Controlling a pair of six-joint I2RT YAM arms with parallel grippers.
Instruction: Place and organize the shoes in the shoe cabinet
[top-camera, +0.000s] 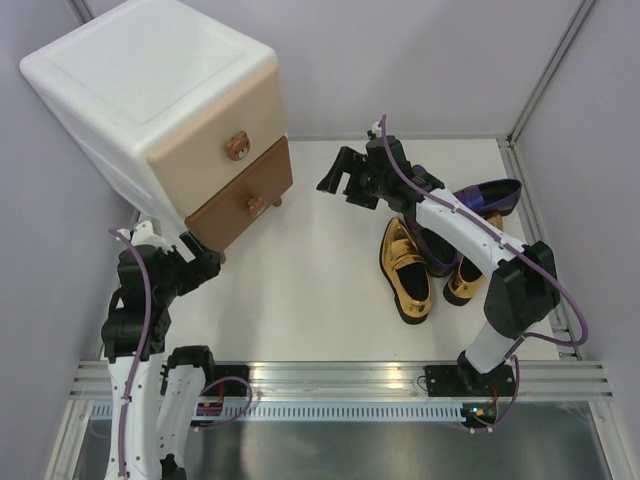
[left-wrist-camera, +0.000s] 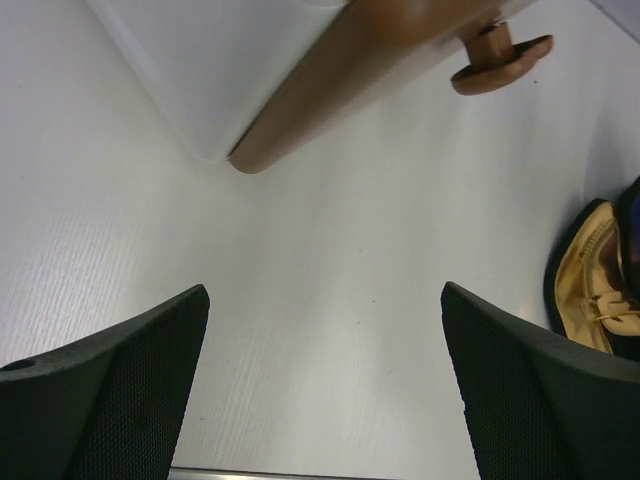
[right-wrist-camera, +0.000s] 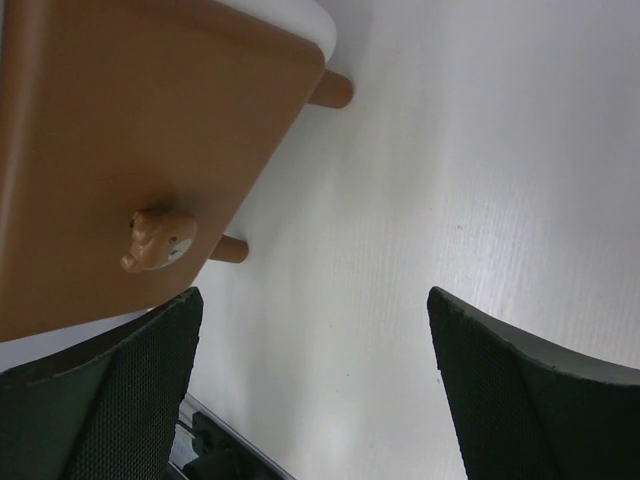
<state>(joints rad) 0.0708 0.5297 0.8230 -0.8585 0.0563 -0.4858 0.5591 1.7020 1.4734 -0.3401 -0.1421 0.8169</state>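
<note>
The shoe cabinet (top-camera: 150, 90) stands at the far left, white, with a beige upper drawer (top-camera: 215, 150) and a brown lower drawer (top-camera: 240, 205), both shut. The gold pair (top-camera: 405, 268) lies at the right, with one purple shoe (top-camera: 495, 195) behind it and another purple shoe (top-camera: 440, 255) mostly hidden under the right arm. My right gripper (top-camera: 343, 177) is open and empty in front of the drawers; its wrist view (right-wrist-camera: 313, 293) shows the brown drawer's bear knob (right-wrist-camera: 158, 238). My left gripper (top-camera: 203, 262) is open and empty by the cabinet's near corner (left-wrist-camera: 322, 290).
The left wrist view shows the brown drawer's lower edge (left-wrist-camera: 330, 90), its knob (left-wrist-camera: 500, 62) and one gold shoe (left-wrist-camera: 590, 285). Cabinet feet (right-wrist-camera: 330, 90) rest on the white table (top-camera: 310, 290). Grey walls enclose the table; a metal rail (top-camera: 340, 380) runs along the near edge.
</note>
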